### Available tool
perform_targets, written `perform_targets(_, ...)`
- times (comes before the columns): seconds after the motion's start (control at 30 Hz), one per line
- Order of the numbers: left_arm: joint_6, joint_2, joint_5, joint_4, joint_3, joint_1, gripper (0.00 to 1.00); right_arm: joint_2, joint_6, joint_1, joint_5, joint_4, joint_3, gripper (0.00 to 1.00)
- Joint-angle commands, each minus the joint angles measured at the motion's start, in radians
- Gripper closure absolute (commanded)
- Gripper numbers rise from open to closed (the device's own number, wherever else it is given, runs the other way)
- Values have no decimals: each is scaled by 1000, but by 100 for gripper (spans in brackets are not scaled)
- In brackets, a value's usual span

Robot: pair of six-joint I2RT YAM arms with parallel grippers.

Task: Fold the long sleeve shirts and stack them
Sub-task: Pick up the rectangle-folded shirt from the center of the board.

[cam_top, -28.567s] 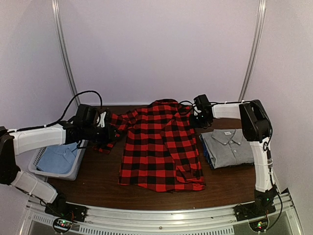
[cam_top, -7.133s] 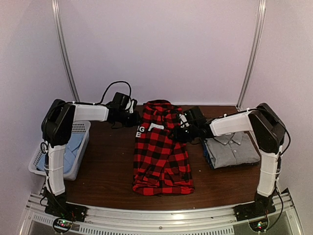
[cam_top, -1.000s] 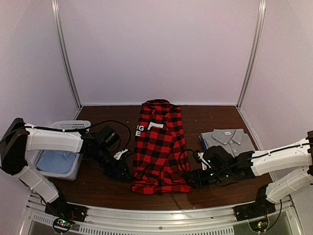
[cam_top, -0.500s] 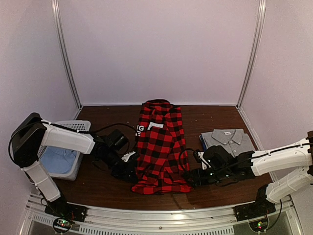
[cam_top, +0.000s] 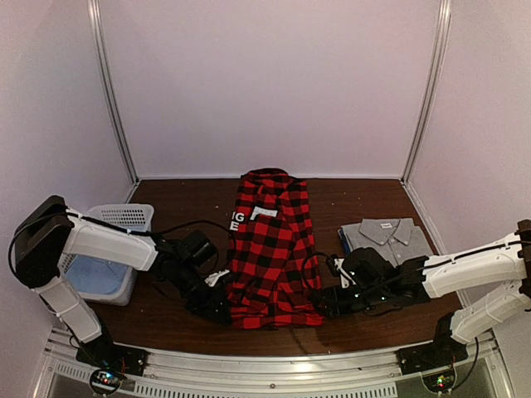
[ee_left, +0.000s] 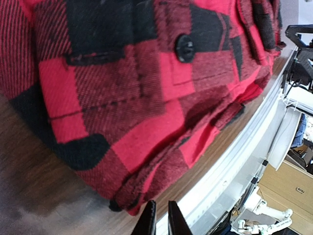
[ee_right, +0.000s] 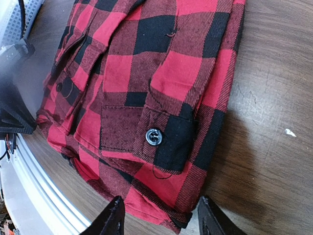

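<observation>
The red-and-black flannel shirt [cam_top: 270, 257] lies folded into a long strip at the table's middle, white letters [cam_top: 240, 220] near its collar end. The grey shirt [cam_top: 388, 245] lies folded at the right. My left gripper [cam_top: 217, 308] is low at the flannel's near left corner. In the left wrist view its fingers [ee_left: 159, 219] are almost together with nothing between them, just short of the hem [ee_left: 132, 196]. My right gripper [cam_top: 320, 303] is at the near right corner. In the right wrist view it [ee_right: 161, 218] is open, its fingers on either side of the hem corner [ee_right: 166, 196].
A white basket [cam_top: 124, 214] holding a light blue cloth [cam_top: 99, 274] stands at the left edge. A metal rail [cam_top: 265, 365] runs along the table's near edge, close to both grippers. Brown table shows between the flannel and the grey shirt.
My left gripper has slid right, up to the flannel's near left corner. My right gripper has stayed at the near right corner. The shirts have not moved.
</observation>
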Motion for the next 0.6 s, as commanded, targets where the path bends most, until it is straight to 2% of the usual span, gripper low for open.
perform_targets(0.0,-8,-76,-9,-1,37,-1,89,-15,5,3,16,14,7,48)
perform_targets(0.13,-21,-121,-68,-26,59,24,88,-54,33,-11,20,23,-28,46)
perform_targets(0.3,-67,-155,-91,35,-1,113,85,-85,68,-53,-42,85,-83,42)
perform_targets(0.57,-124,-89,-64,230,-79,157,66,-69,125,-127,-144,262,-178,40)
